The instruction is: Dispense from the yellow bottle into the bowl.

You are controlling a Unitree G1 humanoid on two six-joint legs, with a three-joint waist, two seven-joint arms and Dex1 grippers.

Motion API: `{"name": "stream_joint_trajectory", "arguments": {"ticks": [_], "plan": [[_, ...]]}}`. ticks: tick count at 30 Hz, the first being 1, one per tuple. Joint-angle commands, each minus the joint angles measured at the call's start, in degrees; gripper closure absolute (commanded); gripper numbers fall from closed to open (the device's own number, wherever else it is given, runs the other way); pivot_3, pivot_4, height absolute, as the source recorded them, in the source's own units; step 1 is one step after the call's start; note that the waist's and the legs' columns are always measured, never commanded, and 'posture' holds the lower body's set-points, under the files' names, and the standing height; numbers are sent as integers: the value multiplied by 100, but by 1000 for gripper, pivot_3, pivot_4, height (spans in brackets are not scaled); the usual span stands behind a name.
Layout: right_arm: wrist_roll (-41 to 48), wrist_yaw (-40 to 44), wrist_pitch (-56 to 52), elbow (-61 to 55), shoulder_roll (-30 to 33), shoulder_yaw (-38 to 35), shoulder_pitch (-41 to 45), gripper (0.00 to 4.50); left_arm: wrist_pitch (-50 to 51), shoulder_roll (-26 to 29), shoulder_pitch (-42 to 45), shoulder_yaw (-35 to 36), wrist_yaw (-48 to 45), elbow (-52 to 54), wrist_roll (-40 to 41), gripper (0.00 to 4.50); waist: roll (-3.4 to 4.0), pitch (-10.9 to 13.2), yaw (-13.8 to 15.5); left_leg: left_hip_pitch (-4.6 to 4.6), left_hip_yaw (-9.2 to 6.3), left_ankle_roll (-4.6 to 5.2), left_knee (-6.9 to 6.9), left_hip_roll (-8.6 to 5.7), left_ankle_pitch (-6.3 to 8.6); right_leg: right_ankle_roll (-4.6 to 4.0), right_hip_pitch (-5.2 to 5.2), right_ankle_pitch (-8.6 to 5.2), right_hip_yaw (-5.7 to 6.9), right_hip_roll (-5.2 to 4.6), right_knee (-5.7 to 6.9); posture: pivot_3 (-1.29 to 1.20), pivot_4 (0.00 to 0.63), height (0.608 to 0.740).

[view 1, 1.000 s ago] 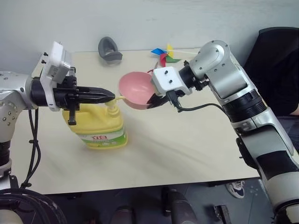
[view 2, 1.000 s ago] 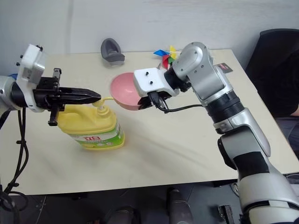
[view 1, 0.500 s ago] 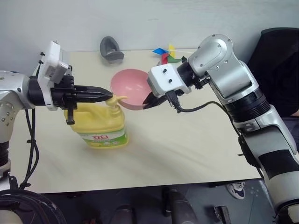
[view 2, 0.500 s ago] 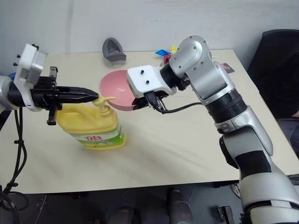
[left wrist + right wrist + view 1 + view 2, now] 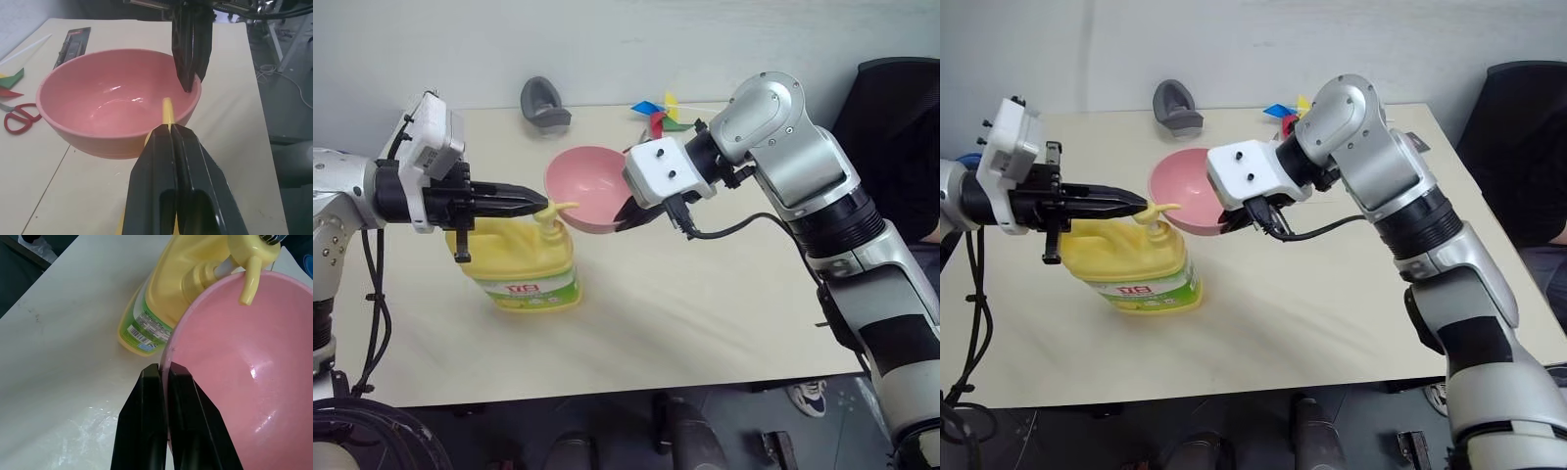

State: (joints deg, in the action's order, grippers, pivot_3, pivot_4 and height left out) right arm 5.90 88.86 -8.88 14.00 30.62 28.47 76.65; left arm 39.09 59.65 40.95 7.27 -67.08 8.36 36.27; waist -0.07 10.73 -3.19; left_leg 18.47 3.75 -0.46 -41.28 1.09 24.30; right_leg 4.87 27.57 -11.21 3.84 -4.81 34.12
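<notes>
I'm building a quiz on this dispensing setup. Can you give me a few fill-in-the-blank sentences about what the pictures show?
1. The right gripper holds the pink bowl by its ____.
2. The yellow bottle stands on the ____.
3. The bottle's pump spout points into the ____.
4. The left gripper, fingers ____, rests on the pump head.

Missing words: rim; table; bowl; shut

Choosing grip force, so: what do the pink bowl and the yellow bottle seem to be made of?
The bowl: probably glazed ceramic or hard plastic; smooth, glossy, bright highlights inside. The yellow bottle: looks like opaque moulded plastic with a satin sheen, a printed label and a pump nozzle.
</notes>
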Motion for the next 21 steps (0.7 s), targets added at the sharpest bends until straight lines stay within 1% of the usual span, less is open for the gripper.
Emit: {"name": "stream_joint_trajectory", "arguments": {"ticks": [1, 6, 21], "plan": [[71, 363, 82, -143, 60, -71, 94, 4500, 13, 4, -82, -327, 33, 57, -296, 4430, 0, 0, 6, -3, 0, 0, -1, 0, 0, 0, -4, 0, 0, 0, 1, 0, 150, 740], [-10, 363, 199, -97, 87, -16, 88, 4500, -3, 72, -184, -482, -3, 100, -392, 4430, 0, 0, 15, -13, 1, 1, -4, 0, 0, -3, -14, 2, -3, -1, 5, 0, 150, 740], [-277, 363, 542, 109, 81, -25, -160, 4500, 115, 202, -394, -563, -26, 141, -458, 4430, 1, -1, 12, -24, 4, 1, -4, 0, -2, -7, -19, 4, -9, 0, 13, 0, 150, 740]]}}
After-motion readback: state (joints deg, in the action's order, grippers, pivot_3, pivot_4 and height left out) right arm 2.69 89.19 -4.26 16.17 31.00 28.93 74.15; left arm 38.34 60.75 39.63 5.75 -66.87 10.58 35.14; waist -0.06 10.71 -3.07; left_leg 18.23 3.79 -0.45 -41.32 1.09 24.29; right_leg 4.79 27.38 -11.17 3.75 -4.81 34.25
